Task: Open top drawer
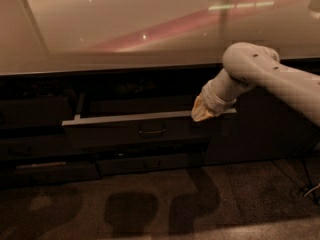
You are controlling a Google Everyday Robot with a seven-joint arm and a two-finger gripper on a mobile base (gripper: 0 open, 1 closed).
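The top drawer (115, 129) is a wide dark grey front with a small centre pull handle (152, 131). It stands pulled out from the cabinet under the counter, its pale top edge showing. My gripper (199, 113) is at the right end of that drawer's top edge, at the tip of the white arm (265, 76) that reaches in from the right. The gripper's tip is a small yellowish shape over the drawer opening.
A glossy counter top (150, 29) runs across the upper half. Below the open drawer sit shallower drawer fronts (150, 163), and more drawers stack at the left (35, 134). Speckled floor (150, 209) lies in front. A cable shows at the far right (312, 189).
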